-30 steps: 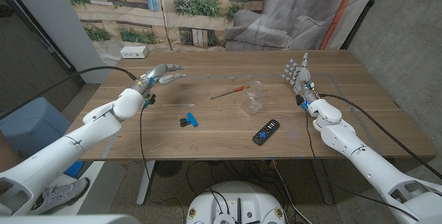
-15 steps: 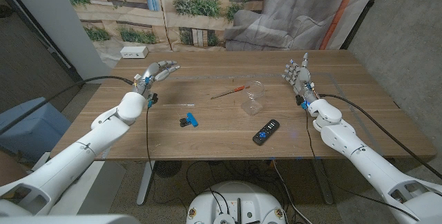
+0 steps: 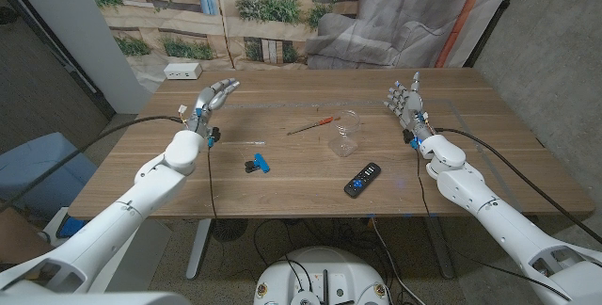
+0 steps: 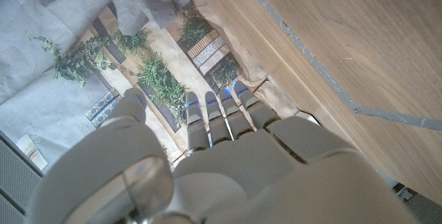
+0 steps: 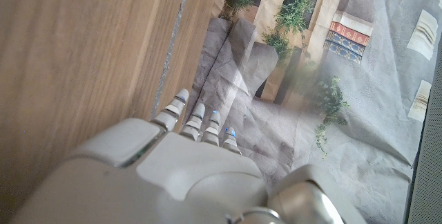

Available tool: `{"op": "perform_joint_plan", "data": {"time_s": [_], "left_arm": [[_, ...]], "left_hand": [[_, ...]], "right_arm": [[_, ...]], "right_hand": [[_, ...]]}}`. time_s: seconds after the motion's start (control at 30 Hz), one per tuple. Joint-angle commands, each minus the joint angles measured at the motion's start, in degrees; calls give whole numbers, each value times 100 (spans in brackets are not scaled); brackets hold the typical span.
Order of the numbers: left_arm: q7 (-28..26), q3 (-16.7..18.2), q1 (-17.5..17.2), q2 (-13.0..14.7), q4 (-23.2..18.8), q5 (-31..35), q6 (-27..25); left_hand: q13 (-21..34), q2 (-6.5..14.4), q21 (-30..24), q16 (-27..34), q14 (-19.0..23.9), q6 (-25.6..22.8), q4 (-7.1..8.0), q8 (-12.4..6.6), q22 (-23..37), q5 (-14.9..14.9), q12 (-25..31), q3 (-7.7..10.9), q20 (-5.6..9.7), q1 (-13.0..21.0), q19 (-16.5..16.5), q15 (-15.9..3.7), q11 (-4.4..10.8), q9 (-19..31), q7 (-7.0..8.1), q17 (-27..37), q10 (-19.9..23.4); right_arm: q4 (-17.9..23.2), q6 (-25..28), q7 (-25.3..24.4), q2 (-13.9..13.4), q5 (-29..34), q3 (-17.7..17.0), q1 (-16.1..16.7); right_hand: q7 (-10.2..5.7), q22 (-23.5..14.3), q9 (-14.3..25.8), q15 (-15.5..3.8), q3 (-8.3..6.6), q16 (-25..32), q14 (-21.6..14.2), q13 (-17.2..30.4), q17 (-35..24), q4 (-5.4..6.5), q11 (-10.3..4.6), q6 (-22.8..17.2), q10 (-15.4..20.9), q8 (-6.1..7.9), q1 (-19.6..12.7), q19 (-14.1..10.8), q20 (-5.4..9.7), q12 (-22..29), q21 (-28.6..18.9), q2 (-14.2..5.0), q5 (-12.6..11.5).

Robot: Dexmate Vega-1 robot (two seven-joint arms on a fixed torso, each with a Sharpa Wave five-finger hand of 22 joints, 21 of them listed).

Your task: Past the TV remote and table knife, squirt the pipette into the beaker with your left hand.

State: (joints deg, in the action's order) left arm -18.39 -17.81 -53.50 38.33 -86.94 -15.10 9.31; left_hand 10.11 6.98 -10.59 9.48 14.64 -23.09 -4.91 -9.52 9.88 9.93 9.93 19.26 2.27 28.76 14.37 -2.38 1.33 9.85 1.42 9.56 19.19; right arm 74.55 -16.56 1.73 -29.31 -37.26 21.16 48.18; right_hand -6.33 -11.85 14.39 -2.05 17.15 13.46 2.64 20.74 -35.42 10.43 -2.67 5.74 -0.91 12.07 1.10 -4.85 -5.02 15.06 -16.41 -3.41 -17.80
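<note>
On the table (image 3: 282,187), near the middle, we see the beaker (image 3: 346,134), clear and upright, with the remote (image 3: 362,179) in front of it toward the near edge and a little to the right, well apart from it. Just beyond the beaker's left side lies a thin tool with a red handle (image 3: 311,124), angled across the wood; we cannot tell whether it is the knife. The pipette (image 3: 252,144) lies to the left of the beaker, a slim clear piece flat on the wood, touching nothing. Nearer the front edge from it sits a small black and blue clip (image 3: 257,164).

Our left hand (image 3: 213,97) is raised over the far left part of the table, beyond the pipette and apart from it, fingers stretched out and slightly spread, holding nothing. From the left wrist view the same hand (image 4: 207,155) shows its palm side, fingers (image 4: 221,113) straight and side by side, reaching toward the table's far edge and the printed backdrop (image 4: 103,65) of plants and buildings.

Our right hand (image 3: 405,104) stands at the right side of the table, to the right of the beaker and well apart from it, fingers upright and apart, empty. The right wrist view shows its palm side, fingertips (image 5: 197,117) extended beside the table's edge, with grey cloth (image 5: 276,134) behind.

A white power strip (image 3: 182,72) lies at the far left corner.
</note>
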Motion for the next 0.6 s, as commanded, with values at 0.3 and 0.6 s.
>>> {"op": "perform_joint_plan", "data": {"time_s": [0.3,0.6], "left_arm": [[276,61,-7,-350,412,-836,462],[763,-39,179,-458,795,-1139,696]], "left_hand": [[-8,169,39,25,-514,886,303,14,-5,70,18,-48,-2,-777,-508,121,-130,6,-21,21,-573],[-16,202,56,9,-1025,1534,574,-15,-13,117,-20,-57,-6,-1392,-994,195,-91,2,-84,21,-1234]], "right_arm": [[5,1,-6,4,1,2,-1],[3,-1,-3,3,0,0,0]], "right_hand": [[-53,-31,17,-453,37,15,55,22,-27,3,1,-21,38,40,0,-20,1,43,-24,-335,-32],[-51,-31,17,-455,36,15,56,21,-27,3,-35,-19,-23,39,-1,-17,-2,19,-23,-335,-33]]}}
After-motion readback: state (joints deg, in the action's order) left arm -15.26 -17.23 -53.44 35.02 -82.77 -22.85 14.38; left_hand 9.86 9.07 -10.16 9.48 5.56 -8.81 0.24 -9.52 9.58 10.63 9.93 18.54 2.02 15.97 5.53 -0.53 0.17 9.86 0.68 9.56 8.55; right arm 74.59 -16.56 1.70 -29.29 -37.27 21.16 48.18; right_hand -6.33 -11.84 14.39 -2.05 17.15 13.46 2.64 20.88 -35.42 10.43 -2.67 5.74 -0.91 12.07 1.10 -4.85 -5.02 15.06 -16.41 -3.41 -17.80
